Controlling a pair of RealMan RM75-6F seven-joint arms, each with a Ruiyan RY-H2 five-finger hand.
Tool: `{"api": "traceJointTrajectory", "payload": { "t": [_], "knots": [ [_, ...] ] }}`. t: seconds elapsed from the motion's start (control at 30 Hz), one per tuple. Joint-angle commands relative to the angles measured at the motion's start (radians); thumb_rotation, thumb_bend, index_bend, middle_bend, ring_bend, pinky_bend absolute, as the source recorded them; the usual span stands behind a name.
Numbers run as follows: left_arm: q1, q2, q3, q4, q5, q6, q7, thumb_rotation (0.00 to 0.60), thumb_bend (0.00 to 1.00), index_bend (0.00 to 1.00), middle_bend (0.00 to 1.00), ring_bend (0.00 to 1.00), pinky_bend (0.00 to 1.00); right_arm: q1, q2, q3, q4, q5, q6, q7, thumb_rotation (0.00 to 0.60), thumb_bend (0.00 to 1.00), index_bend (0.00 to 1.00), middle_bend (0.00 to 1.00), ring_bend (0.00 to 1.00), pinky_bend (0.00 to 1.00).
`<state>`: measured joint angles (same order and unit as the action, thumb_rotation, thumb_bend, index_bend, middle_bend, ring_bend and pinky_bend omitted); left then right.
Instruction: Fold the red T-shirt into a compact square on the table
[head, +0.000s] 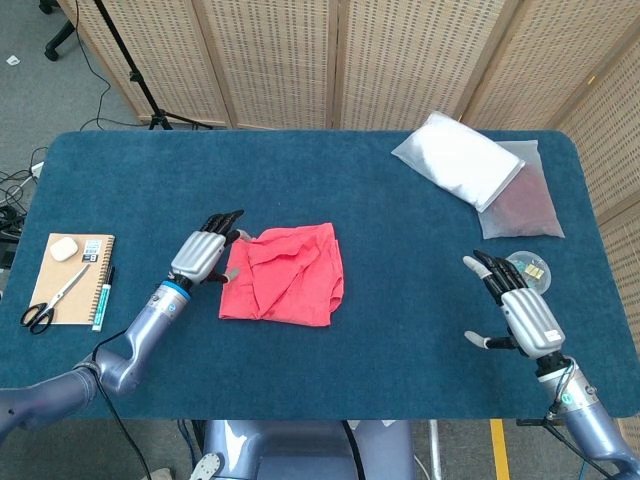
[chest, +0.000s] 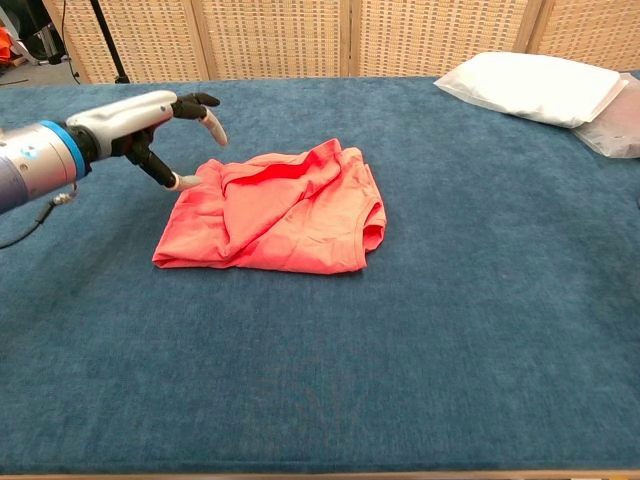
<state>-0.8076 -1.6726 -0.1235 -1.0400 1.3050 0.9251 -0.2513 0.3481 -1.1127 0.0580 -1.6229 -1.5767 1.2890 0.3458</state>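
Observation:
The red T-shirt (head: 288, 273) lies folded into a rough, slightly rumpled square near the middle of the blue table (head: 380, 210); in the chest view the T-shirt (chest: 275, 210) shows loose folds on top. My left hand (head: 203, 255) hovers just left of the shirt, fingers spread and holding nothing; the chest view shows that left hand (chest: 160, 120) beside the shirt's left edge, its thumb close to the cloth. My right hand (head: 520, 305) is far to the right near the table's front edge, fingers apart and empty.
A white pillow-like bag (head: 457, 158) and a clear bag with dark red contents (head: 522, 205) lie at the back right. A small round dish (head: 528, 268) sits by my right hand. A notebook (head: 70, 280) with scissors (head: 52, 302), pen and eraser lies at far left.

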Motion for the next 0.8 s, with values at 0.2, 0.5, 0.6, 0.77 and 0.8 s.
{"api": "traceJointTrajectory", "payload": {
  "t": [0.2,0.5,0.6,0.77,0.8],
  "knots": [
    [0.008,-0.072,0.003,0.081,0.038,0.014,-0.049,0.6,0.33,0.36,0.0,0.0,0.0,0.001,0.002,0.0,0.002,-0.001,0.0,0.009,0.6,0.0,0.0,0.0,0.0,0.0],
    [0.0,-0.126,-0.014,0.145,0.035,-0.005,-0.031,0.6,0.33,0.37,0.0,0.0,0.0,0.0,0.004,0.0,0.002,-0.002,0.001,0.013,0.6,0.0,0.0,0.0,0.0,0.0],
    [-0.004,-0.147,-0.021,0.176,0.028,-0.019,-0.023,0.6,0.33,0.37,0.0,0.0,0.0,0.0,0.004,0.0,0.003,-0.001,0.0,0.014,0.6,0.0,0.0,0.0,0.0,0.0],
    [-0.012,-0.176,-0.032,0.213,0.024,-0.032,-0.018,0.6,0.35,0.38,0.0,0.0,0.0,0.001,0.004,0.001,0.005,0.002,-0.002,0.016,0.6,0.0,0.0,0.0,0.0,0.0],
    [-0.013,-0.181,-0.034,0.218,0.024,-0.033,-0.018,0.6,0.36,0.38,0.0,0.0,0.0,0.001,0.004,0.001,0.005,0.003,-0.002,0.016,0.6,0.0,0.0,0.0,0.0,0.0]
  ]
}}
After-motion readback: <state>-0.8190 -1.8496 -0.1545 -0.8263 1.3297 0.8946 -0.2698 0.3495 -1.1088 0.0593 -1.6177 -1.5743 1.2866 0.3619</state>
